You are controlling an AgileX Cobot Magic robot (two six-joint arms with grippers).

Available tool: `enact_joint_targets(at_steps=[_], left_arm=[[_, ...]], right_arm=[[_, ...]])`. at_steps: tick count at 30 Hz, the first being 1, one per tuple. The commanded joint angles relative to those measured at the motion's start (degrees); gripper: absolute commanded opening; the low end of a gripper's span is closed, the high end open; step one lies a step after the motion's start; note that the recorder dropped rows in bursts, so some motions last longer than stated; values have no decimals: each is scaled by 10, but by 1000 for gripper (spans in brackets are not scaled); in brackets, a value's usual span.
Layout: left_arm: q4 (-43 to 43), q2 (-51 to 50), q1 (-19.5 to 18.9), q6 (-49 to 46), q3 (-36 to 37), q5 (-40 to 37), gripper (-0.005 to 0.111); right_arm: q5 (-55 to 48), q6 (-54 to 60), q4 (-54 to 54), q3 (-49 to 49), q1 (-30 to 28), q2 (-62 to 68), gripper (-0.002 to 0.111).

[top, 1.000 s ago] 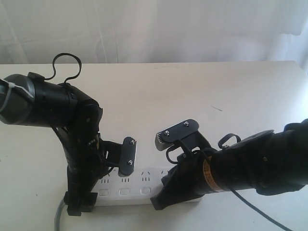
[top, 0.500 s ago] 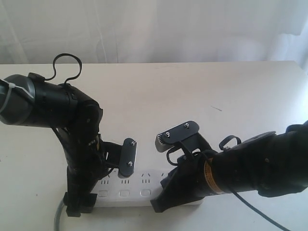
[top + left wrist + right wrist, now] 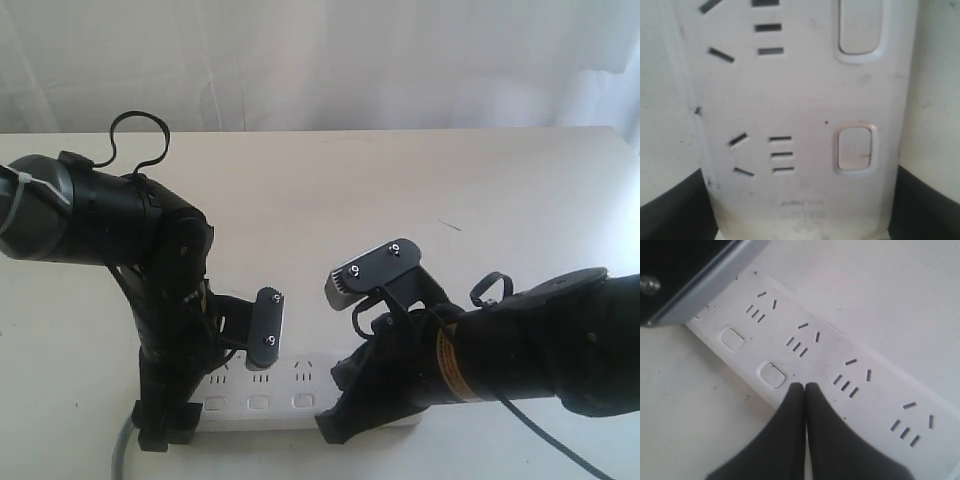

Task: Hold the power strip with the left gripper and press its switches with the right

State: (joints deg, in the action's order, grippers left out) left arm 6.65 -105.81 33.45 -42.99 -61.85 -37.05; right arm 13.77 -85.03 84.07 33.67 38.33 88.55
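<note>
Left wrist view: the black two-finger left gripper stands wide, one dark finger against each long edge of the long flat white plastic power strip, clamping it across its width. Right wrist view: the black right gripper has its tips pressed together, held just above the strip just beside a white rounded-square switch. Exterior view: the strip lies on the pale table near its front edge.
</note>
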Motion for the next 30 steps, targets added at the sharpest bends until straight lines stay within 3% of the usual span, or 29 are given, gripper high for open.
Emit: enact_joint_targets(at_steps=[1, 30], left_arm=[[-23, -17, 4, 8, 11, -18, 0], [-23, -17, 4, 8, 11, -20, 0]], right_arm=[[-15, -2, 4, -14, -1, -3, 0], [-18, -2, -8, -8, -1, 16, 0]])
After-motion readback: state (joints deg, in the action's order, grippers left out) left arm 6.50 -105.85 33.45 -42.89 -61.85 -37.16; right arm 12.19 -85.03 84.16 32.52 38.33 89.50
